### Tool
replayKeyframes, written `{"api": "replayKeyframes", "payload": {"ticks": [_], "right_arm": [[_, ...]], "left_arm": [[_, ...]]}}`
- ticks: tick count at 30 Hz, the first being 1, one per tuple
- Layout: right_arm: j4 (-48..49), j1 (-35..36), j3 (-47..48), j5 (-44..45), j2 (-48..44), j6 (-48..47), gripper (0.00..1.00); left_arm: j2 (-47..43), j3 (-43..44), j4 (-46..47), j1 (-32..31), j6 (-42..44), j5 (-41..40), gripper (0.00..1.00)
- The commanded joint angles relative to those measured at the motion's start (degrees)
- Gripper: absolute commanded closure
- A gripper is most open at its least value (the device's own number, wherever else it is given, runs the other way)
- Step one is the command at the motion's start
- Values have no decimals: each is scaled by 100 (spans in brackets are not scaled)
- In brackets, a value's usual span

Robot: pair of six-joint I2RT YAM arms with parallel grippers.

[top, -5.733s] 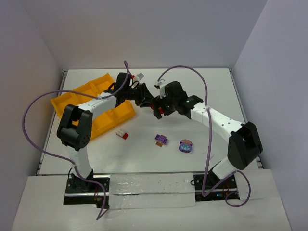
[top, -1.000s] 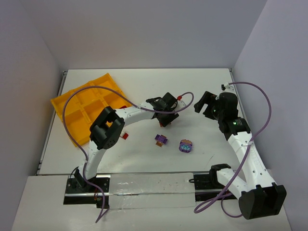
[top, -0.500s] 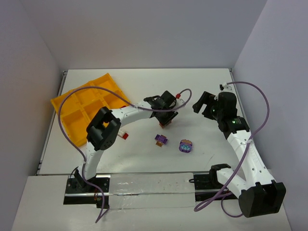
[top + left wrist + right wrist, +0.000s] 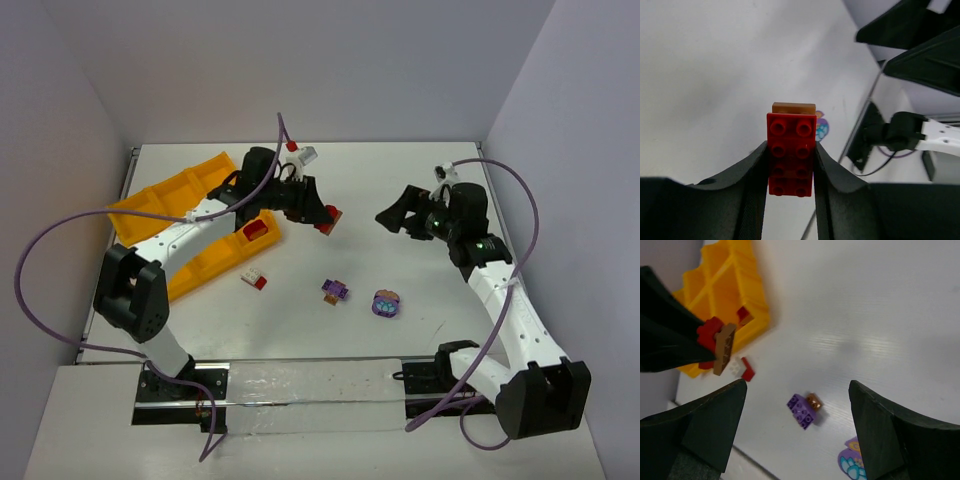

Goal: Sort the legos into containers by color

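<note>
Legos [image 4: 335,290]: three red, two purple; one yellow tray [image 4: 170,190].

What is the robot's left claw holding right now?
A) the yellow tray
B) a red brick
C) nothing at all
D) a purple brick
B: the left gripper is shut on a red brick, which sits pinched between its two fingers in the left wrist view.

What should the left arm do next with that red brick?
Probably hold it up for the right gripper to pull off the orange-brown piece joined to it: the left gripper is shut on the red brick, and the open right gripper is coming in to meet it.
</note>
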Motion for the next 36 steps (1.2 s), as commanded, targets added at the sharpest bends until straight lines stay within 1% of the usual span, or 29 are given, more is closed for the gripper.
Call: {"api": "replayKeyframes", "payload": {"ticks": [1,4,6,8,10,14,18,24,28,33,35,36], "right_arm": [[1090,266,401,-1746,393,69,10],[1359,392,600,-2088,709,220,11],[1744,440,570,-2476,795,438,12],[2360,443,465,-2705,864,858,13],[2664,443,437,-2829,930,1134,14],[2994,607,538,-2966,1180,1347,16],[2989,977,805,-3093,1465,1250,16],[3167,1185,1068,-3285,1672,1277,15],[3541,1231,1107,-3426,1783,1506,15],[3947,1286,1094,-3507,1958,1783,15],[4227,1286,1033,-3507,2044,1941,17],[4531,1286,963,-3557,2105,2117,19]], "left_arm": [[-412,-411,1679,98,-1287,1432,100],[-573,-677,2430,311,-1757,1847,100],[-718,-954,2919,452,-2109,2063,100],[-868,-1214,3513,567,-2514,2226,100],[-949,-1304,3762,622,-2641,2279,100],[-1059,-1341,3705,655,-2630,2298,100],[-1124,-1388,3781,661,-2668,2302,100],[-1231,-1464,3710,723,-2630,2290,100],[-1347,-1400,3456,773,-2439,2252,100],[-1351,-1429,3578,784,-2528,2305,100],[-1345,-1447,3548,784,-2504,2286,100],[-1332,-1437,3457,784,-2445,2265,100]]}}
